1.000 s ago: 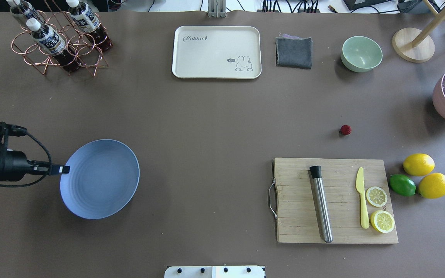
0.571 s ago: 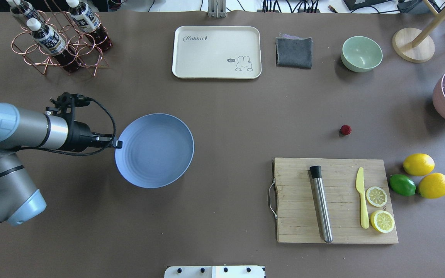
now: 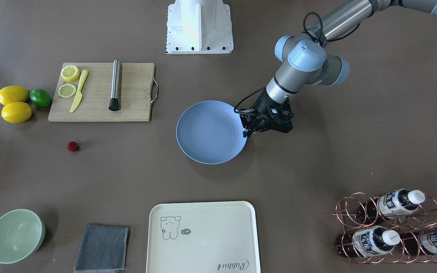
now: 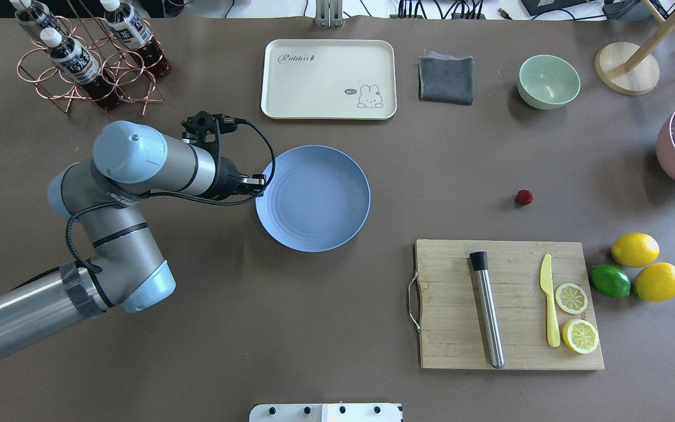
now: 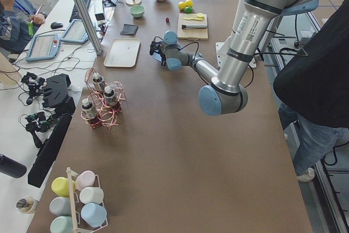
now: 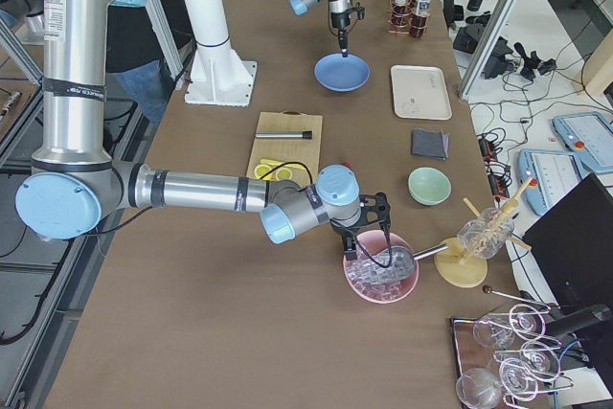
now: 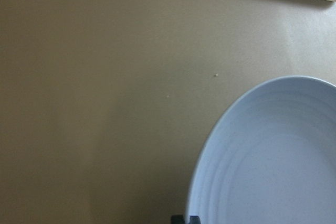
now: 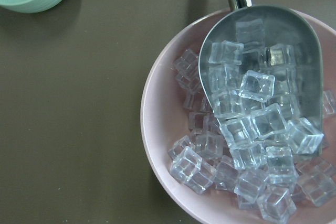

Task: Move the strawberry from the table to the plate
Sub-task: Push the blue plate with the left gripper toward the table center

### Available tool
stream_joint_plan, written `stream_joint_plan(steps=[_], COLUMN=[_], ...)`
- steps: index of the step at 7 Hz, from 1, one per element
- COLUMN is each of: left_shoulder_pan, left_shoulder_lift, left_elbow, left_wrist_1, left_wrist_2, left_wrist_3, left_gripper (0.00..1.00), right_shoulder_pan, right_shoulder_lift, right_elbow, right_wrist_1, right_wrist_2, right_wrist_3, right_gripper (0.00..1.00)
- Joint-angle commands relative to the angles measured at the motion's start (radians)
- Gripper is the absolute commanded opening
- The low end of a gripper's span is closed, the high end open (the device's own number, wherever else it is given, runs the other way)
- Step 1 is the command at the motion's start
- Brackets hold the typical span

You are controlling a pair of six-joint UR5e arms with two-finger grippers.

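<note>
The strawberry (image 4: 524,197), small and dark red, lies alone on the table (image 4: 337,305) just beyond the cutting board; the front-facing view has the strawberry (image 3: 73,146) at its left. The light-blue plate (image 4: 314,199) sits near the table's middle, empty. My left gripper (image 4: 259,184) is shut on the plate's left rim, and in the front-facing view the left gripper (image 3: 246,131) pinches the plate (image 3: 211,132) at its edge. In the left wrist view the plate (image 7: 273,156) fills the lower right. My right gripper (image 6: 369,241) hovers over a pink ice bowl; it is open.
A wooden cutting board (image 4: 510,305) carries a steel muddler, a yellow knife and two lemon slices. Two lemons and a lime (image 4: 610,281) lie to its right. At the back are a cream tray (image 4: 329,79), a grey cloth (image 4: 446,79), a green bowl (image 4: 548,81) and a bottle rack (image 4: 88,58). The pink ice bowl (image 8: 173,145) holds a scoop.
My left arm has carried the plate from the table's left side toward the middle and farther back. The strawberry has stayed where it was.
</note>
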Motion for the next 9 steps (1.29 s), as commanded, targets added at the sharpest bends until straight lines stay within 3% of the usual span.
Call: stream_joint_plan(steps=[1,4,6,7,9], left_shoulder_pan=[0.003,0.044,0.047,0.046,-0.026], left_shoulder_lift=[-0.048,-0.048,-0.048,-0.048,0.03], left_elbow=[0.049,0.062,0.059,0.054,-0.019], left_wrist_1=[0.002,-0.007,-0.01,-0.012,-0.001], left_wrist_2=[0.01,0.024,0.025,0.025,0.003], left_wrist_3=[0.005,0.008,0.008,0.008,0.017], left_gripper=[0.0,0.03,0.8,0.97,0.97], right_shoulder_pan=[-0.005,-0.009,-0.012,-0.014,-0.031], right_shoulder_lift=[0.0,0.0,0.0,0.0,0.012], right_elbow=[0.0,0.0,0.0,0.0,0.0], right_wrist_1=[0.0,0.0,0.0,0.0,-0.002], right_wrist_2=[0.001,-0.001,-0.001,-0.001,-0.007], right_wrist_3=[0.0,0.0,0.001,0.001,0.01], right_gripper=[1.0,1.0,1.0,1.0,1.0])
